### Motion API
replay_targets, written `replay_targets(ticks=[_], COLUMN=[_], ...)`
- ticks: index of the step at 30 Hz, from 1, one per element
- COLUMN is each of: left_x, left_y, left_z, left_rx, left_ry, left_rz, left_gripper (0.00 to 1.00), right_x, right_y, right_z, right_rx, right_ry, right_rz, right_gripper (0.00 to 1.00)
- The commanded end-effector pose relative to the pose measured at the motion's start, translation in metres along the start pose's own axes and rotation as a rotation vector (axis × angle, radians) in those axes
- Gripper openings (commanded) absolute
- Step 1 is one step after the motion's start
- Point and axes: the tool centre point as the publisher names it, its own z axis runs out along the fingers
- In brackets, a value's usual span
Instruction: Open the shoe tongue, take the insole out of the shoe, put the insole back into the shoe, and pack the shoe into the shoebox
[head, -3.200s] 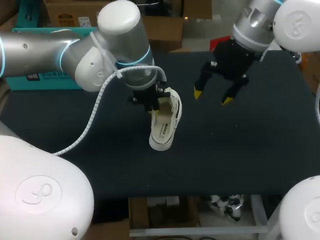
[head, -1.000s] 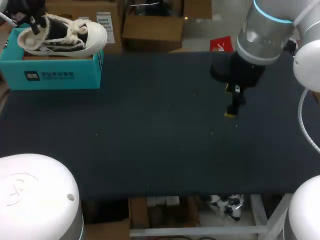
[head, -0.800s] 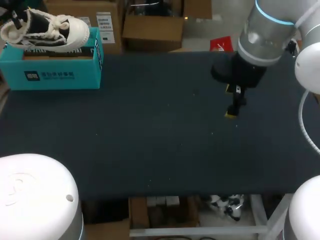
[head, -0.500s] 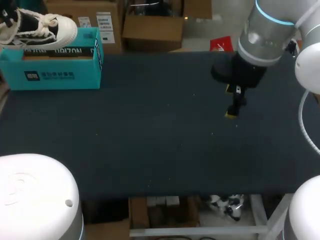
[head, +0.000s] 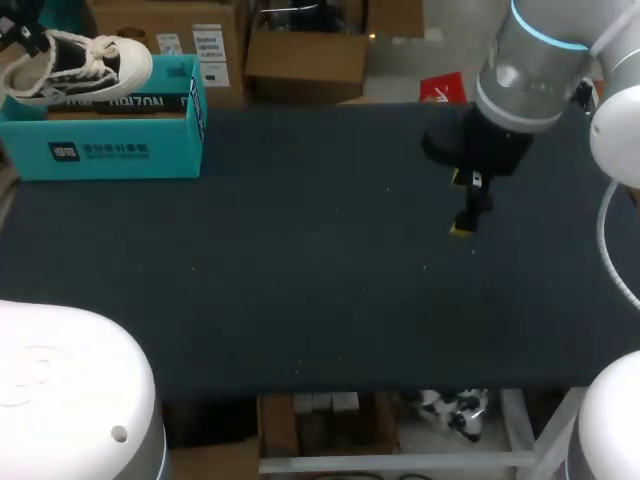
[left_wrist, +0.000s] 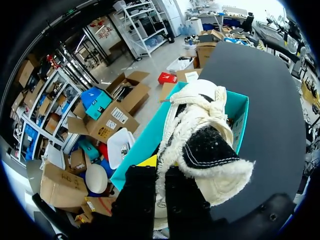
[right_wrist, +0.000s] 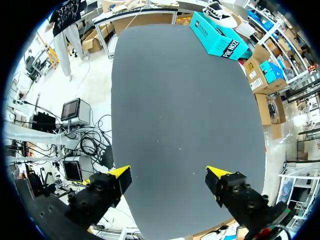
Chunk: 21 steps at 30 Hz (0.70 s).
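Observation:
A cream and black shoe (head: 78, 65) with a fleecy lining hangs over the open teal shoebox (head: 100, 135) at the table's far left corner, toe pointing right. In the left wrist view my left gripper (left_wrist: 161, 172) is shut on the shoe (left_wrist: 200, 140) at its heel collar, with the shoebox (left_wrist: 241, 107) just under and ahead of it. The insole is not visible. My right gripper (head: 465, 215) hangs over the right part of the table, far from the shoe. Its fingers stand open over bare table (right_wrist: 169, 174), with the shoebox (right_wrist: 217, 35) at the far end.
The dark table (head: 300, 260) stretches between the box and my right gripper. The box stands along the far left edge.
The shoe has travelled left over the shoebox with my left gripper, and its heel end has dipped slightly. My right arm has moved a little and turned its gripper.

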Motion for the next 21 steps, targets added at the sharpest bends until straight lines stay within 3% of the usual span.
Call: replay_targets(ticks=[1,7,21], left_x=[-0.032,-0.017,0.019], left_y=[0.004,0.019,0.027], left_z=[0.050,0.095,0.141], left_rx=[-0.009,-0.064,-0.155], left_ry=[0.118,0.198,0.334], left_rz=[-0.006,0.016,0.077], left_gripper=[0.00,0.00,0.00], right_x=[0.000,0.000,0.000], right_y=[0.000,0.000,0.000], right_z=[0.000,0.000,0.000], right_rx=[0.001,0.001,0.001], right_ry=[-0.001,-0.001,-0.001], right_rz=[0.000,0.000,0.000], right_gripper=[1.00,1.00,1.00])
